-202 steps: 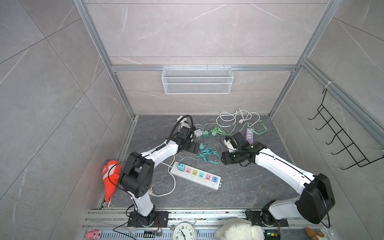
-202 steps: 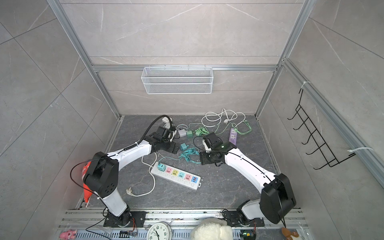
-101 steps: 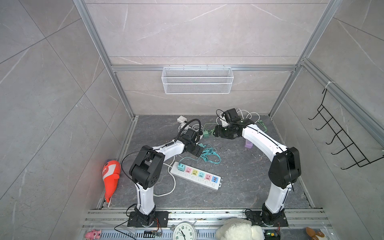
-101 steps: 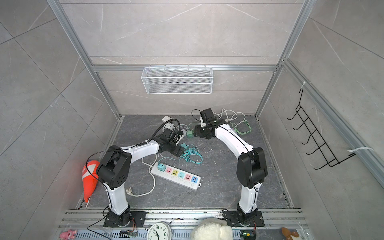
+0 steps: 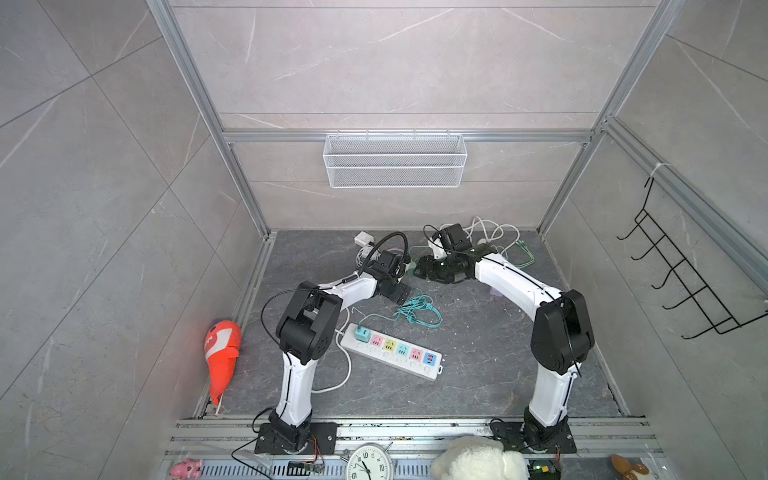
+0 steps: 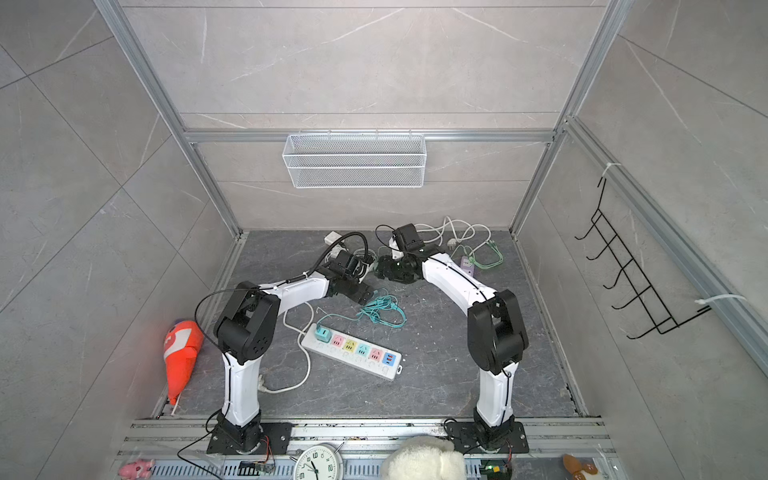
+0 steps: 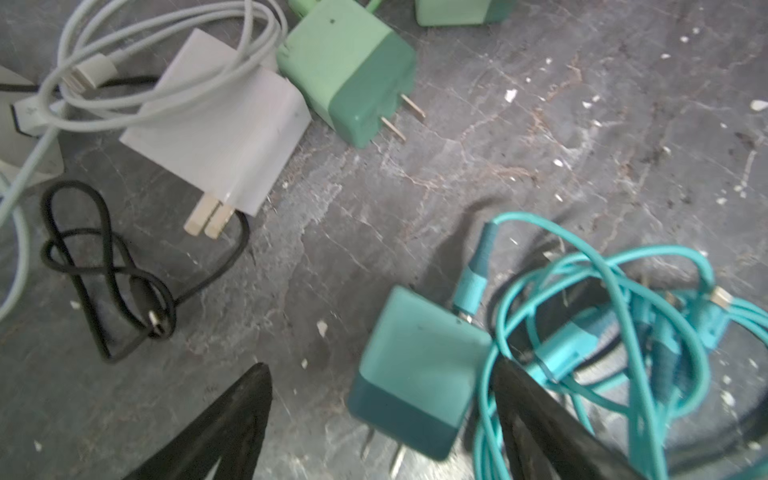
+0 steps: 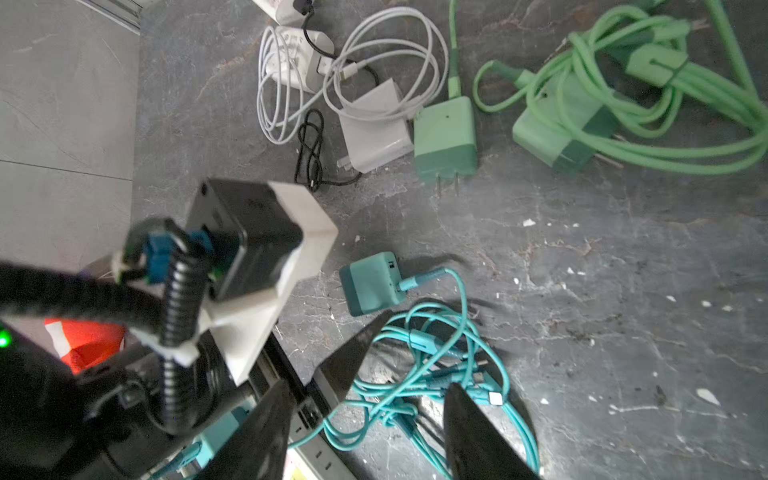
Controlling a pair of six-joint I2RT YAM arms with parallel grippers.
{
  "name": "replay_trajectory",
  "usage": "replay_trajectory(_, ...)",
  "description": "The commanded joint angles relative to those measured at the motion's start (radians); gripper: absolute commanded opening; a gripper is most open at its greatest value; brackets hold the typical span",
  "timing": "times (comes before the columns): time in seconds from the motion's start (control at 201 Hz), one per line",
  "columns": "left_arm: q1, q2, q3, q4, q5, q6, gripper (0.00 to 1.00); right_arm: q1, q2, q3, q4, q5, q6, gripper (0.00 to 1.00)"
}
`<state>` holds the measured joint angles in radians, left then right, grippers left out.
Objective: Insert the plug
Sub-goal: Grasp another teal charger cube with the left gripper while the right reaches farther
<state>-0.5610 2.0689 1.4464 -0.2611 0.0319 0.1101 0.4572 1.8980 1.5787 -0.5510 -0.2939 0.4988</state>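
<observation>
The left tool (image 7: 379,365) stands open, its two black fingers (image 7: 237,415) on either side of a teal two-tone plug adapter (image 7: 415,370) without clamping it. One finger sits very close to the adapter's edge, and I cannot tell whether it touches.

The adapter lies on its side on the dark marbled surface (image 7: 540,145), just beyond the white power strip (image 5: 392,352) on the back-wall side. Its prongs point back toward the wrist — so, I judge, the fingers are set to take its flat sides, and it must be turned before the prongs can face a socket. Its teal cable (image 7: 602,291) is heaped in a tangle beside it and could drag on a lift.

The right tool (image 8: 370,384) hangs open too, gripping nothing, above that tangle — probably placed to mind the cable or receive the plug.

Counted:
- **Teal adapters:** two, this one and a second teal adapter (image 5: 363,333) already seated at the strip's end nearest the left arm.
- **Socket faces:** five coloured ones uncovered on the strip.
- **Farther beyond the strip:** two mint-green adapters (image 8: 444,137), one white flat-pin adapter (image 7: 216,137) under a looped white cable (image 7: 166,62), and one thin black cable (image 7: 108,274).
- **Other white pieces:** partly hidden, so I can't count them.
</observation>
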Motion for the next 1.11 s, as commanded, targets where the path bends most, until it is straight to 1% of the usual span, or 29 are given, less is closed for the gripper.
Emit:
replay_trajectory(0.0,0.023,0.012,0.029,-0.023,0.032,0.03,0.82,-0.016,-0.088,-0.044,0.031,-0.021,0.006,0.61)
replay_trajectory(0.224,0.023,0.035,0.044,-0.059,0.047,0.059,0.77,-0.043,-0.136,-0.095,0.036,-0.017,0.001,0.61)
replay_trajectory(0.438,0.021,0.049,0.043,-0.064,0.099,0.084,0.77,-0.057,-0.143,-0.123,0.051,-0.036,-0.002,0.61)
replay_trajectory(0.612,0.02,0.07,0.065,-0.082,0.108,0.098,0.72,-0.059,-0.16,-0.145,0.054,-0.041,-0.013,0.61)
replay_trajectory(0.786,0.02,0.078,0.073,-0.081,0.108,0.115,0.71,-0.067,-0.181,-0.17,0.051,-0.045,-0.029,0.61)
replay_trajectory(0.896,0.021,0.094,0.101,-0.127,0.113,0.122,0.58,-0.079,-0.205,-0.197,0.054,-0.036,-0.029,0.61)
replay_trajectory(1.03,0.02,0.087,0.101,-0.171,0.11,0.134,0.47,-0.103,-0.229,-0.226,0.056,-0.036,-0.029,0.61)
replay_trajectory(1.1,0.021,0.074,0.092,-0.181,0.115,0.135,0.37,-0.117,-0.243,-0.244,0.053,-0.037,-0.02,0.61)
